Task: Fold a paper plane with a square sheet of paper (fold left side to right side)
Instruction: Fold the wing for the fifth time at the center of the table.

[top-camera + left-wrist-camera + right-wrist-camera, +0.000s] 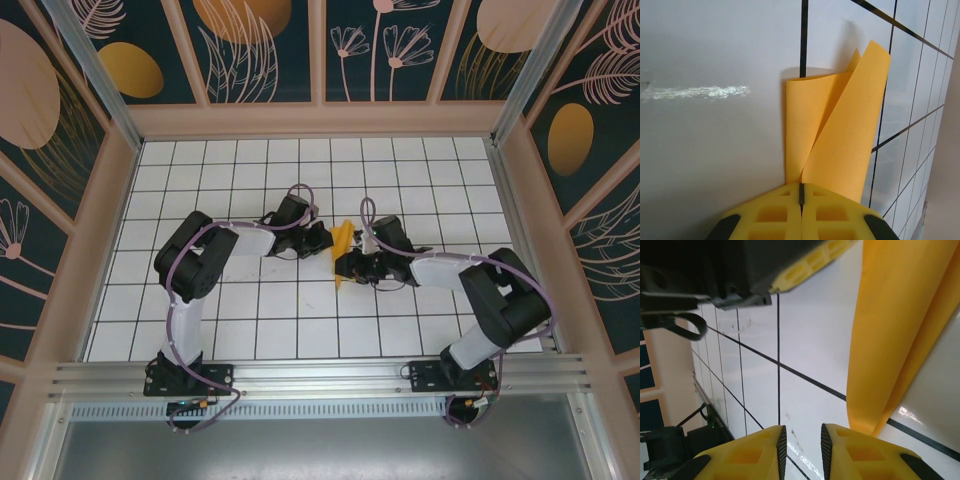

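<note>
Partly folded sheet of paper [342,242] stands on the surface at frame centre, long axis up-down. Left gripper [801,189] jaws clenched on its edge. Right gripper [802,436] jaws slightly apart and empty, paper just beside them, frame right.

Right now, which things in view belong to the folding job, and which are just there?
Job: orange sheet of paper; left gripper, shut on it; right gripper, open beside it.
Just there: white grid table; patterned walls.
</note>
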